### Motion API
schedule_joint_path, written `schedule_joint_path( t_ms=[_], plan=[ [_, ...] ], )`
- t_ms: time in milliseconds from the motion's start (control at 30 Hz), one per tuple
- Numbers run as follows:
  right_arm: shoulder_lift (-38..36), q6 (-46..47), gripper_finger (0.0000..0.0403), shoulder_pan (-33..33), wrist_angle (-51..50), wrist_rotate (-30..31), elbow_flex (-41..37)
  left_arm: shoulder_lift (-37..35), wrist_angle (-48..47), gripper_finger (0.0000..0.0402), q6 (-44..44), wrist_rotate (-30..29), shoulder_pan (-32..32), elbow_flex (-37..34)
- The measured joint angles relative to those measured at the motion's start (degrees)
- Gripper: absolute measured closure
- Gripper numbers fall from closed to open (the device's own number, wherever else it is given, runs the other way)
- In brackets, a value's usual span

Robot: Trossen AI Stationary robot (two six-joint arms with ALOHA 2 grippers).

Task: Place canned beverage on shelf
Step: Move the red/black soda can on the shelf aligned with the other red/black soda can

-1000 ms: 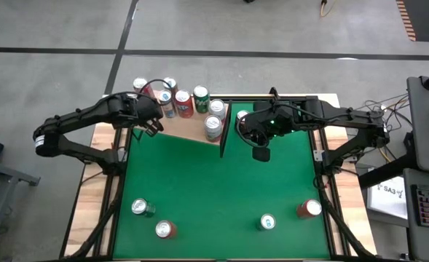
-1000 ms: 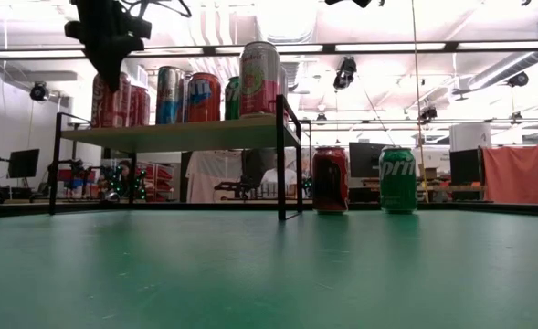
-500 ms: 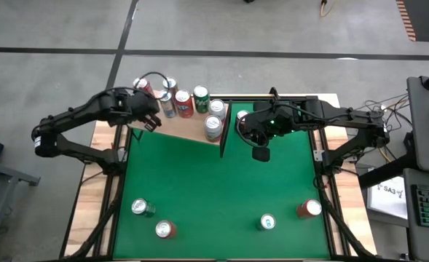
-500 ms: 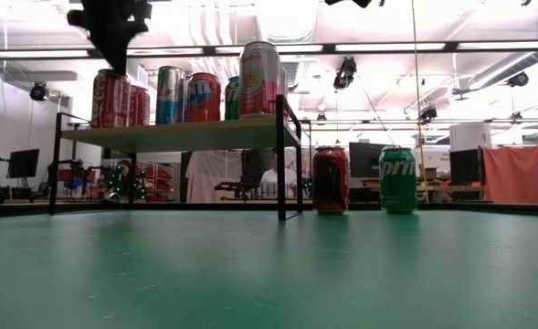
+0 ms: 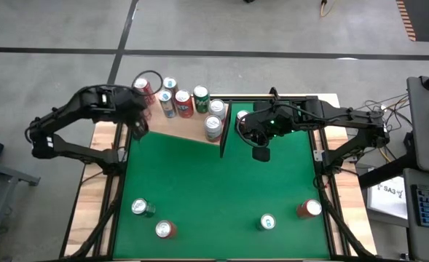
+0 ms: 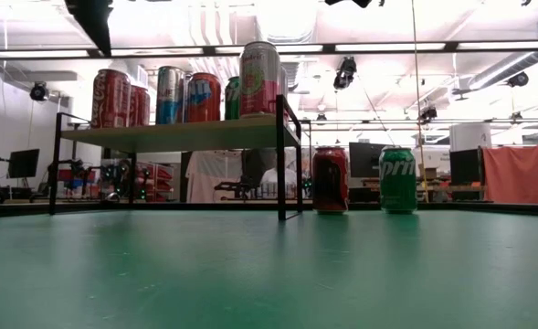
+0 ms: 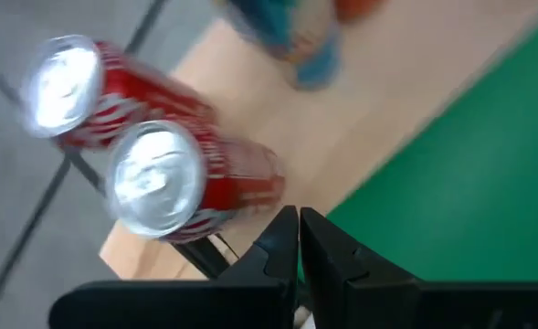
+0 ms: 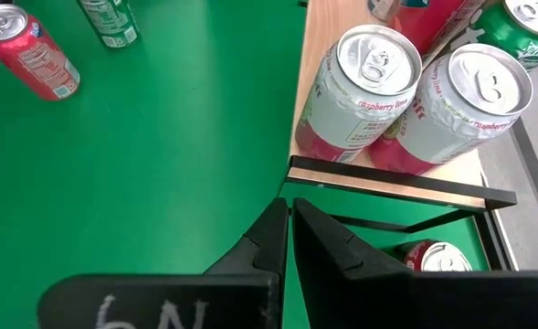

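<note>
From the high view we see the shelf [image 5: 189, 129] at the far edge of the green surface [image 5: 214, 189], carrying a row of cans [image 5: 183, 104]. The left gripper [image 5: 140, 125] sits at the shelf's left end, empty; the right gripper [image 5: 261, 153] hangs just right of the dark end panel [image 5: 222, 135]. Four loose cans [image 5: 143, 208] stand near the front edge.

In the low view we count the cans [image 6: 259, 80] upright on the shelf [image 6: 177, 134] (two more [image 6: 397, 181] stand on the surface beside it).

In the left wrist view the fingers [image 7: 328, 251] are pressed together, holding nothing, near two red cans [image 7: 173, 178].

In the right wrist view the fingers [image 8: 319, 239] are likewise together, below two pink-and-white cans [image 8: 360, 91].
</note>
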Motion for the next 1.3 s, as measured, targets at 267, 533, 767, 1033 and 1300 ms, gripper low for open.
schedule_joint_path(
  t_ms=[267,533,767,1033,1300],
  plan=[
    [0.0,-0.1,0.039,0.0,0.0,0.0,0.0,0.6,-0.1,0.0402,12.3,-2.2,0.8,-6.6],
    [0.0,-0.9,0.039,0.0,0.0,0.0,0.0,0.9,0.2,0.0402,11.3,-7.2,1.4,-8.4],
    [0.0,-0.5,0.039,0.0,0.0,0.0,0.0,0.9,2.1,0.0402,10.0,-9.7,2.6,-8.3],
    [0.0,-0.2,0.039,0.0,0.0,0.0,0.0,1.0,3.6,0.0402,8.9,-9.7,4.9,-8.3],
    [0.0,-0.2,0.039,0.0,0.0,0.0,0.0,1.3,4.8,0.0402,8.6,-10.4,6.0,-8.3]
  ],
)
